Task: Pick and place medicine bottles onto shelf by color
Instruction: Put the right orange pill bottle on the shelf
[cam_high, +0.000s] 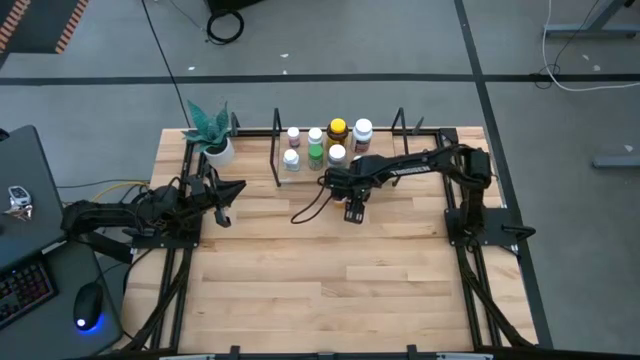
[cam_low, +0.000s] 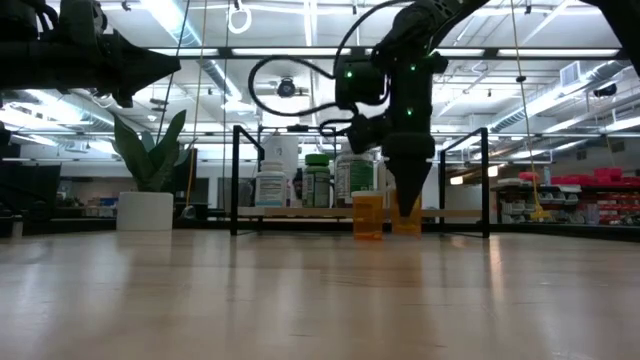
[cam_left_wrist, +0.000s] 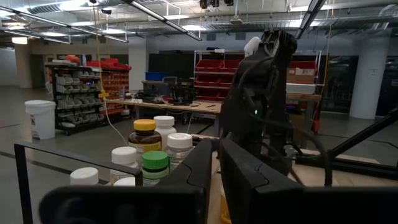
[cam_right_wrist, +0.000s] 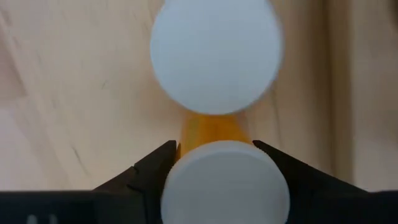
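On the table, two white-capped orange bottles (cam_right_wrist: 214, 68).

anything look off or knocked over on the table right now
Nothing stands out. The bottles on the shelf stand upright, and so do the two orange bottles still on the table in front of it. The right pincer straddles one orange bottle's white cap. The left pincer waits near the plant pot.

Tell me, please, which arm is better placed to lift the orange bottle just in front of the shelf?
Right: the right gripper straddles an orange bottle from above, beside the shelf; the left gripper waits further off.
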